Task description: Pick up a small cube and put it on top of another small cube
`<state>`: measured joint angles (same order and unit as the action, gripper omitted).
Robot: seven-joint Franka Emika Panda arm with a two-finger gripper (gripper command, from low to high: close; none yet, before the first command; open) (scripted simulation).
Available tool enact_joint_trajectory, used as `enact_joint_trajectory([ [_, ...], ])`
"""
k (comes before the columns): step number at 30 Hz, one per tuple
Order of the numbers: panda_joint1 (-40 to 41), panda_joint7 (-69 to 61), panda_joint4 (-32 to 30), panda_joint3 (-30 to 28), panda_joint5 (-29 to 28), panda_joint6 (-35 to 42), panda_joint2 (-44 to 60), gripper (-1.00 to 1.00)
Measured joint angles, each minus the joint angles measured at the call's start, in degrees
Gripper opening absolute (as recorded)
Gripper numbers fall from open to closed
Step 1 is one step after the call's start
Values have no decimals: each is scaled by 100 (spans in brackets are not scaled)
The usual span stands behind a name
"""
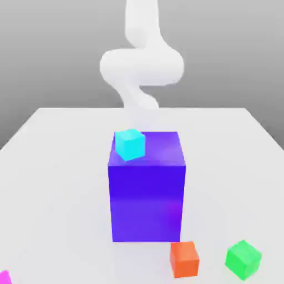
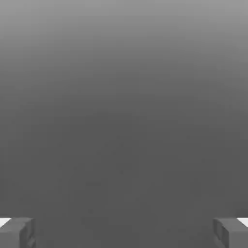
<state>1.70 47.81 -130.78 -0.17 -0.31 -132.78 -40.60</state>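
At exterior view's lower-left edge: magenta cube point(image 1: 4, 277); gripper point(image 2: 124, 232) spread wide.

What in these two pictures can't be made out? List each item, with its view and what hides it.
- magenta cube: exterior view, cut off by the picture's corner; only a sliver shows.
- tool: hand view, only the two fingertips show, far apart, the rest cut by the edge.
- table behind the big blue-purple block: exterior view, hidden by the block.
- arm: exterior view, blurred, its top cut off.

text: none legible | labels: none | numbers: none | signs: none
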Motion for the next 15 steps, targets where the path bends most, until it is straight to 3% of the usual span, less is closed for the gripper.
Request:
enact_joint_trajectory([
  [15,827,1117,605,-336,-91,-601,3150,0],
])
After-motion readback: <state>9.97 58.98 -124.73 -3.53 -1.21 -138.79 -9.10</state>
